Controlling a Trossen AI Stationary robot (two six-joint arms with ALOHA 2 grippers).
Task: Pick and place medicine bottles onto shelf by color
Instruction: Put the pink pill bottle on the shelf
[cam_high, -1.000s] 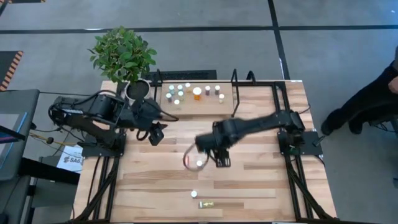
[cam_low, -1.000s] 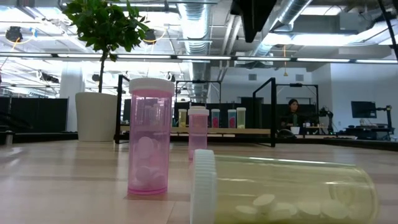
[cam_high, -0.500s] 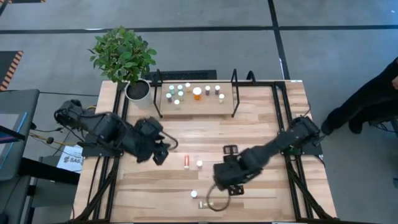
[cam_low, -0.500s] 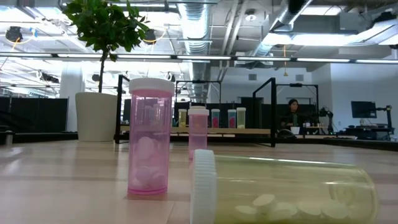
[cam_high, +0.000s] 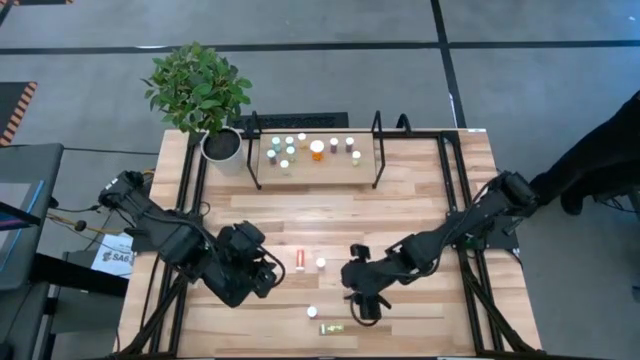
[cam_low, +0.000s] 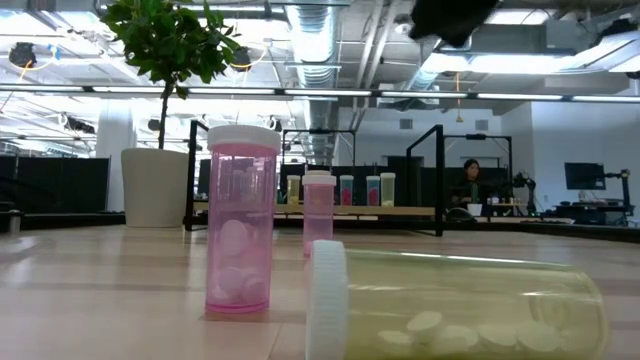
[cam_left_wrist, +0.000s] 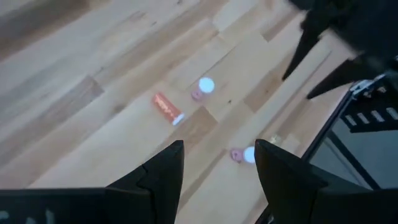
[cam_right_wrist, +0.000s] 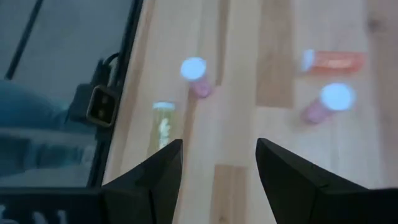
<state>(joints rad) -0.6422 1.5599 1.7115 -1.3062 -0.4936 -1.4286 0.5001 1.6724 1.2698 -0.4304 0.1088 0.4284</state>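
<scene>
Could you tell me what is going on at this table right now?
A two-armed robot is sorting medicine bottles onto the shelf at the table's far edge, where about ten already stand. Four remain on the tabletop: a red bottle lying down, two upright pink bottles, and a yellow bottle on its side at the near edge. The left gripper and right gripper both hover over this group, open and holding nothing.

A light plank table (cam_high: 420, 190) fills the middle of the high view. At its upper edge stands the shelf (cam_high: 263, 160), with a potted plant (cam_high: 200, 95) at the upper left corner. Lower centre lie a tipped orange bottle (cam_high: 300, 260), two upright pink bottles (cam_high: 320, 264) and a fallen yellow bottle (cam_high: 332, 328).
</scene>
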